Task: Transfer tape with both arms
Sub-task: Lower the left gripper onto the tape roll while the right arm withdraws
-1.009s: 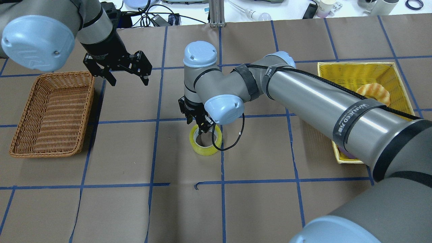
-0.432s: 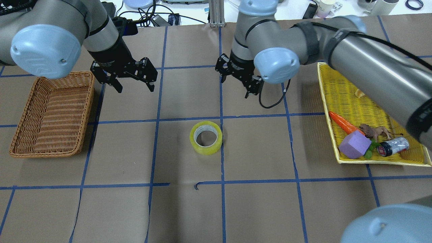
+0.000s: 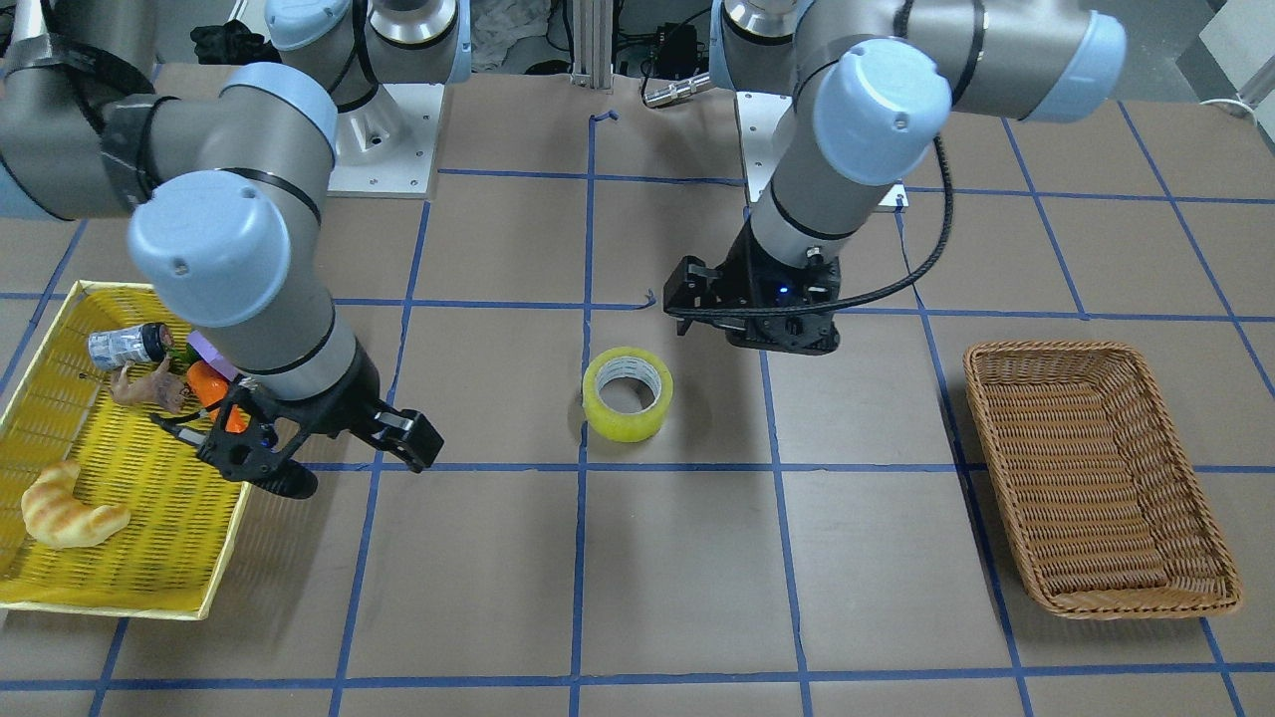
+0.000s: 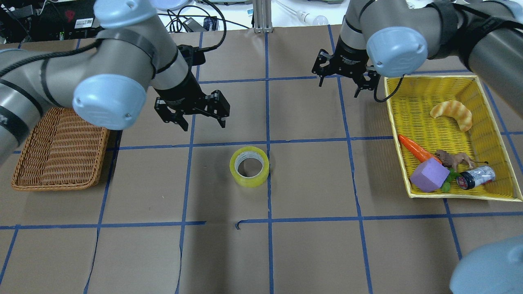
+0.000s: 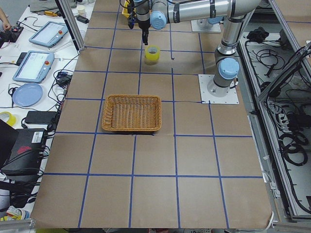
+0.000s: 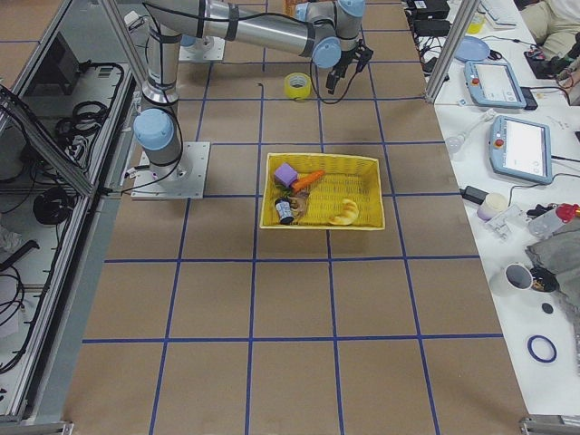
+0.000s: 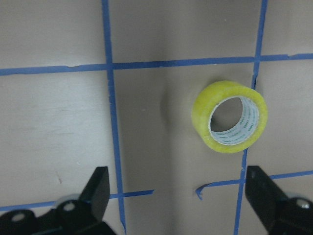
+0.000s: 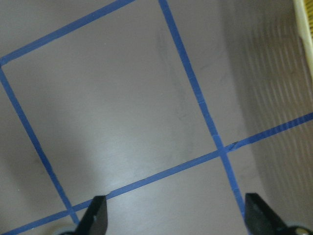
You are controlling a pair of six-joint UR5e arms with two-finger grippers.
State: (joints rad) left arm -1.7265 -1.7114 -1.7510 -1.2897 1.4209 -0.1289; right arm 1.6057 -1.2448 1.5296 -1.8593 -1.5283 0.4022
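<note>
Where the tape (image 4: 249, 182) rests: the wide roll of translucent yellow packing tape lies flat on the brown tabletop (image 4: 310, 253), hole facing up, near the middle and just beside a blue grid line (image 4: 267, 110); nothing touches it.
Wicker basket (image 4: 53, 187): brown, on the robot's left side and well apart from the tape; the left arm (image 4: 110, 102) hides its far corner.
Yellow tray (image 4: 429, 87): on the robot's right side, well apart from the tape. At its near end a purple block (image 4: 429, 174), a carrot (image 4: 414, 149), a brown toy animal (image 4: 453, 159) and a small can (image 4: 478, 176) on its side lie close together. A croissant (image 4: 451, 113) lies alone farther in.
Left claw (image 4: 204, 125): hangs above the tabletop just beyond the tape, toward the basket's side. Its fingers are spread wide with nothing between them. Its wrist view shows the tape ahead, off to one side.
Right claw (image 4: 339, 89): farther off, above the tabletop by the tray's far corner. Its fingers are spread wide and it holds nothing. Its wrist view shows only tabletop, grid lines and a strip of the tray's edge.
Beyond the tabletop: cables (image 4: 179, 20) on a pale surface.
</note>
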